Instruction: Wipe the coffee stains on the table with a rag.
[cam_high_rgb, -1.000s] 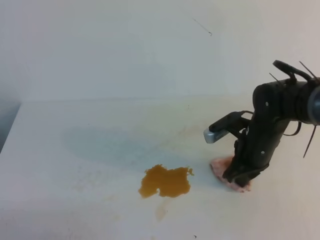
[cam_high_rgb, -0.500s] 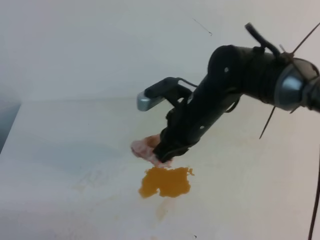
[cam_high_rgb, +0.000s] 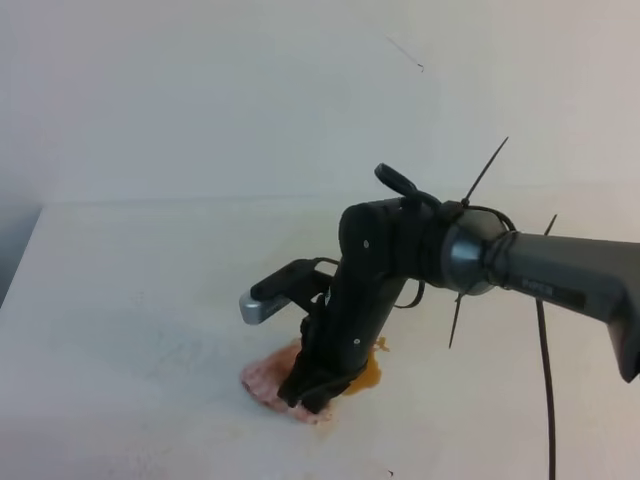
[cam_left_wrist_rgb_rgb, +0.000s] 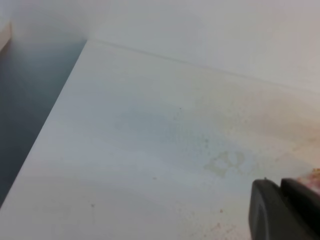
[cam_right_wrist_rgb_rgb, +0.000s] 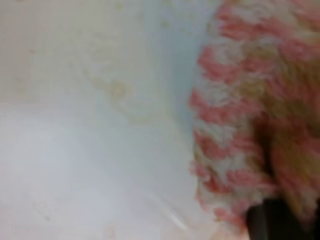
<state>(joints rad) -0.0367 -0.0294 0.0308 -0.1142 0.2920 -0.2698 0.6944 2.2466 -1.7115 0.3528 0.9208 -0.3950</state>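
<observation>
My right gripper (cam_high_rgb: 306, 388) is shut on the pinkish rag (cam_high_rgb: 264, 378) and presses it down on the white table (cam_high_rgb: 120, 300). The rag and the gripper cover most of the coffee stain. Only an amber-brown edge of the stain (cam_high_rgb: 369, 372) shows to the right of the gripper. In the right wrist view the pink-and-white rag (cam_right_wrist_rgb_rgb: 240, 100) fills the right side, with a dark fingertip (cam_right_wrist_rgb_rgb: 270, 222) at the bottom. The left gripper (cam_left_wrist_rgb_rgb: 281, 200) shows only in the left wrist view, at the bottom right, fingers together and empty. A sliver of the rag (cam_left_wrist_rgb_rgb: 314, 176) shows behind it.
The table's left edge (cam_left_wrist_rgb_rgb: 55, 110) drops off to a dark floor. A pale wall (cam_high_rgb: 250, 90) stands behind the back edge. Faint yellowish marks (cam_left_wrist_rgb_rgb: 226, 162) lie on the tabletop left of the rag. The right arm (cam_high_rgb: 520, 265) stretches in from the right.
My right gripper lifted the rag from the table right of the stain, carried it left above the stain, then lowered it onto the stain's left part. The stain is now mostly covered.
</observation>
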